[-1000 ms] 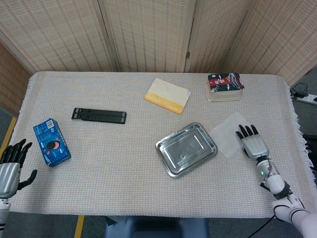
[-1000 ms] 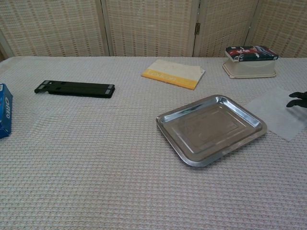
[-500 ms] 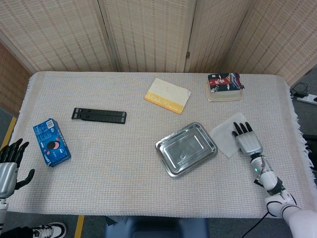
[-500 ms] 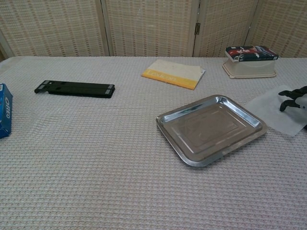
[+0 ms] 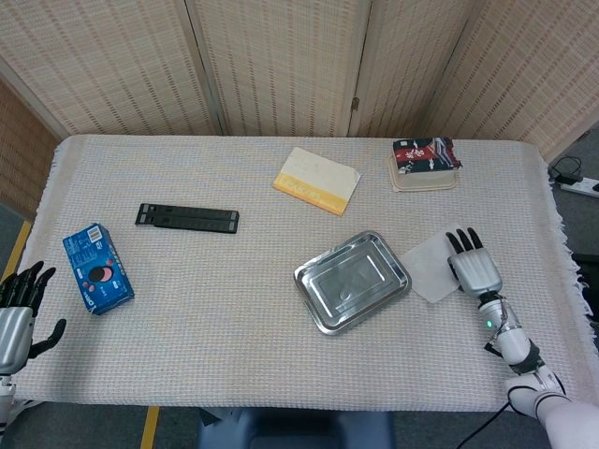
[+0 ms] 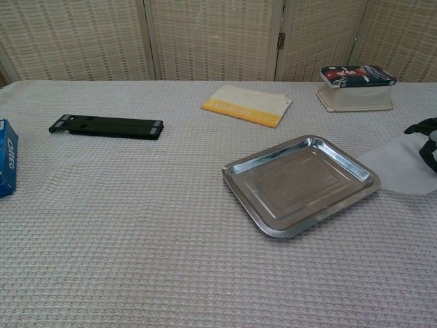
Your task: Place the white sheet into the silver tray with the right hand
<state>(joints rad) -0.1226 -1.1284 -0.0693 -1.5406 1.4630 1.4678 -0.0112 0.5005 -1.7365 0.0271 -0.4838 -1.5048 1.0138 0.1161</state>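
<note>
The right hand was closing its fingers on the white sheet, pinching it; next, bring it toward the silver tray beside it.

A table covered in a pale waffle-weave cloth fills most of the frame. At the left edge lies a blue box; above and right of it, a flat black strip. Near upper centre sits a cream booklet with a yellow edge, and at upper right a shallow white container under a dark packet. Right of centre lies the silver tray — just beside it, further right, the white sheet.
</note>
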